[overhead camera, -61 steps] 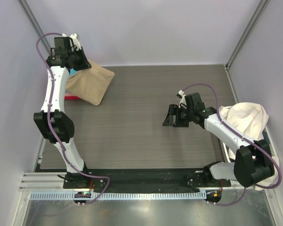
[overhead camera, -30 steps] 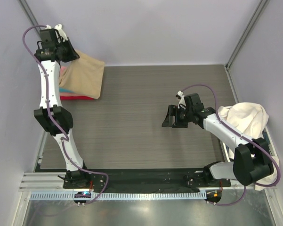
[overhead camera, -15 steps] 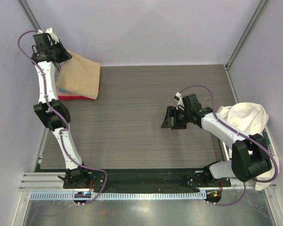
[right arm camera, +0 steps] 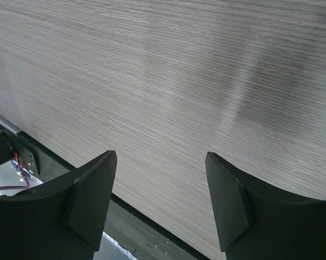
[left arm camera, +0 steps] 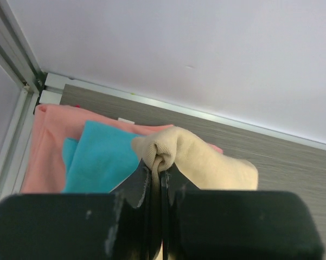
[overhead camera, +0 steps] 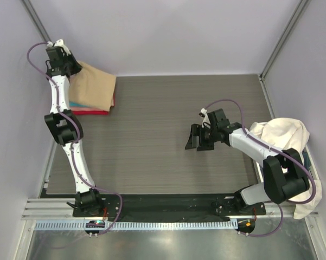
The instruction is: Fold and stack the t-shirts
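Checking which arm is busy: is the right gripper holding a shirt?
No, the right gripper hangs open over the bare table, with nothing between its fingers.

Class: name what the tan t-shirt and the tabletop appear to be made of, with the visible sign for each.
The tan t-shirt: soft matte knit cloth, probably cotton; it bunches in rounded folds. The tabletop: grey wood-grain surface, likely laminate; fine straight streaks, faint sheen.

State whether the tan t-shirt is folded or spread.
Folded: the tan t-shirt sits as a compact bundle on coloured shirts, its doubled edge in the left pincer.
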{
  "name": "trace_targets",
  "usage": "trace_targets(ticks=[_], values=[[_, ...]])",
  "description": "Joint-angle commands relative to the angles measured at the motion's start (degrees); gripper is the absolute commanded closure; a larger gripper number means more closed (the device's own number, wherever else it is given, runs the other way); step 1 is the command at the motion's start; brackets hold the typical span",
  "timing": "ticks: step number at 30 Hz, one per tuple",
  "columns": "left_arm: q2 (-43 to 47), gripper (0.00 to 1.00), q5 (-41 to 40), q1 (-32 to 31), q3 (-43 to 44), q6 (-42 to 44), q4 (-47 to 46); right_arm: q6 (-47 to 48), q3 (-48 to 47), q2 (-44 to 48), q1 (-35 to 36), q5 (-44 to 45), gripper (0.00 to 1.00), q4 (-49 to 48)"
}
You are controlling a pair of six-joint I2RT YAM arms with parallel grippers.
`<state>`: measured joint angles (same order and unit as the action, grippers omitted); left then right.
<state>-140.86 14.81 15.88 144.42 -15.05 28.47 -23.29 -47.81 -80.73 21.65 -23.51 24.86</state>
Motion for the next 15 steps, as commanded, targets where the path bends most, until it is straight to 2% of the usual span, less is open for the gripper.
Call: trace_targets(ticks=[1, 11, 14, 15], values=[[-1.5, 0.99, -1.7, 1.0, 3.2, -0.4, -7.5, 0.1, -1.1, -0.7, 0.2, 0.0, 0.28, -0.9], [-7.1, 0.98, -8.0, 2.1, 3.5, 1.2, -11.1, 0.3, -1.9, -3.3, 0.2, 0.0, 0.28, -0.3], [-8.3, 0.91, -9.8, 2.3, 3.2, 2.3, -12.1, 0.4, -2.0, -3.5, 0.2, 0.0, 0.28, -0.2], [-8.5, 0.82, -11.0, 2.2, 3.0, 2.5, -12.0, 0.5, -2.1, -3.6, 0.2, 0.0, 0.28, -0.2]])
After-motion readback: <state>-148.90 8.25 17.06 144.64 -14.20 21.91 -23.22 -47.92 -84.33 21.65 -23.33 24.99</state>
